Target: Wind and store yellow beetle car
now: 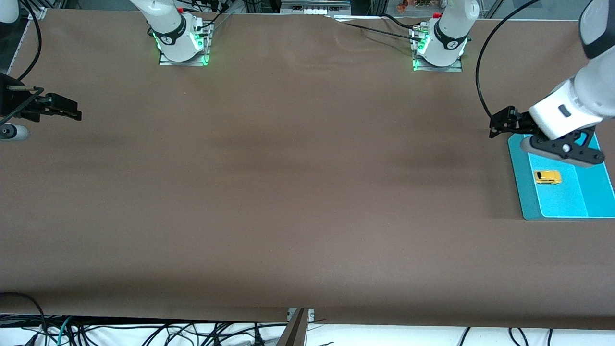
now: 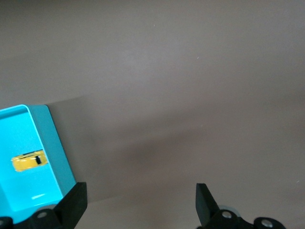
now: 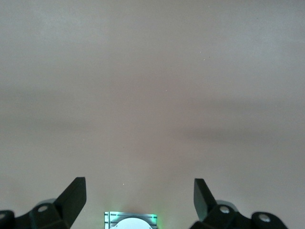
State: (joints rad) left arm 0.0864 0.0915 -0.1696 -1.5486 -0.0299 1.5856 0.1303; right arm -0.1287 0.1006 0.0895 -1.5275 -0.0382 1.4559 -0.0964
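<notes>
Here brown table; yellow beetle car in teal bin; both hands released.

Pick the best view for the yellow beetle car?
Front view: the yellow beetle car shows whole, lying in the teal bin. Left wrist view shows it blurrier, off at the frame's edge. Right wrist view shows none of it.

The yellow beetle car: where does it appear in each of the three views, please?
Front view: the yellow beetle car lies in the teal bin, at the left arm's end of the table.
Left wrist view: the car shows at the picture's edge, inside the bin.
Right wrist view: not in it.
Shared landmark: the teal bin.
</notes>
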